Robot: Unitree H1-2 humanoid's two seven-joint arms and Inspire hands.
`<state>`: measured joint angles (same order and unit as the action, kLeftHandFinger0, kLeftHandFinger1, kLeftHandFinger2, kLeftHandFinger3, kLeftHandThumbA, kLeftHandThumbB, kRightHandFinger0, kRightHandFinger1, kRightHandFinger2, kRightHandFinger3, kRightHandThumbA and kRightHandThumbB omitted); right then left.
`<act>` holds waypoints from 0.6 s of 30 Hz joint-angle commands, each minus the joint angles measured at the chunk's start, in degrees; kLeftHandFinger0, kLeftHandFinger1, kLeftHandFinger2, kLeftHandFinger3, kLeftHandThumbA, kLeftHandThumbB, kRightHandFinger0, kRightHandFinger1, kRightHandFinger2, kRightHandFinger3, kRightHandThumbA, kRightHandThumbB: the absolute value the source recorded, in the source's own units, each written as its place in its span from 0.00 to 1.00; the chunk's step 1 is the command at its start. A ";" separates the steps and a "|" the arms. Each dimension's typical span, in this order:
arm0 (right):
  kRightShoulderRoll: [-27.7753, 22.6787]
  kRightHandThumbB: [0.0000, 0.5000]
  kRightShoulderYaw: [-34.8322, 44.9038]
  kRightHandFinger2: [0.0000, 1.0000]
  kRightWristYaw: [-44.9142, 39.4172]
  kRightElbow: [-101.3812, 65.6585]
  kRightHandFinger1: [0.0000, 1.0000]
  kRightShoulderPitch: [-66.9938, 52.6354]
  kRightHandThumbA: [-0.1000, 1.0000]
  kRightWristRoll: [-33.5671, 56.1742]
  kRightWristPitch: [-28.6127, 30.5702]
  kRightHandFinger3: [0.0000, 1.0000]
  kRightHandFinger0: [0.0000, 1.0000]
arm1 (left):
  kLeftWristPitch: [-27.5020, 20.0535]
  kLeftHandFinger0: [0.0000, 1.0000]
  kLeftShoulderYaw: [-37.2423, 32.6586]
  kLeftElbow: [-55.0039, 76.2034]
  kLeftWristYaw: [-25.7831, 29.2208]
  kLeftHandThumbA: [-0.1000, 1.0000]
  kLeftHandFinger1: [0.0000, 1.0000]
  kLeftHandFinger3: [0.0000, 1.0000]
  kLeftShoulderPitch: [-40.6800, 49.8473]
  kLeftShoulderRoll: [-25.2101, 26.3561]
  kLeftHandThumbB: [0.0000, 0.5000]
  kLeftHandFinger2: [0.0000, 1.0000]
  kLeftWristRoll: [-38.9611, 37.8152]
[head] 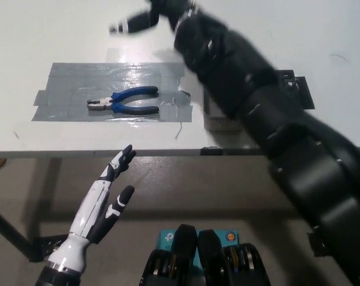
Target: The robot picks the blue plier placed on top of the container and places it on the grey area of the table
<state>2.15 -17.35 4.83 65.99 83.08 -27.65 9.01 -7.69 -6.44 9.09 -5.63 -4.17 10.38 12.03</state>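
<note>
blue plier (pixel 123 101) — on grey area (pixel 67 92)

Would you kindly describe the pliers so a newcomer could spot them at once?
Find the white table, then the grey taped patch on its near left. The blue plier lies flat in the middle of it, jaws pointing left, the only blue-handled thing there.
</note>
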 commanded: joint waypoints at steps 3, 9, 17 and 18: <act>-12.93 0.84 5.47 1.00 -8.22 -40.78 1.00 -10.53 1.00 5.83 0.04 1.00 1.00 | -2.18 1.00 0.71 0.25 0.73 1.00 1.00 1.00 0.48 -0.30 0.18 1.00 -0.85; -24.91 0.83 12.95 1.00 -15.66 -72.37 1.00 -28.90 1.00 12.07 -8.85 1.00 1.00 | -2.80 1.00 1.58 -0.70 1.37 1.00 1.00 1.00 0.69 0.23 0.11 1.00 -0.69; -29.22 0.76 21.82 1.00 -10.46 -98.12 1.00 -55.99 1.00 22.29 -6.71 1.00 1.00 | -1.68 1.00 2.79 -2.88 2.26 1.00 1.00 1.00 0.36 -0.53 0.18 1.00 -1.87; -29.32 0.76 22.03 1.00 -9.91 -99.69 1.00 -58.04 1.00 23.60 -6.66 1.00 1.00 | -1.54 1.00 2.90 -2.93 2.35 1.00 1.00 1.00 0.45 -0.57 0.19 1.00 -1.89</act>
<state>-12.06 -11.20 0.69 26.87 47.62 -24.99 6.93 -7.55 -6.31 5.98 -5.63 -3.45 10.38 11.96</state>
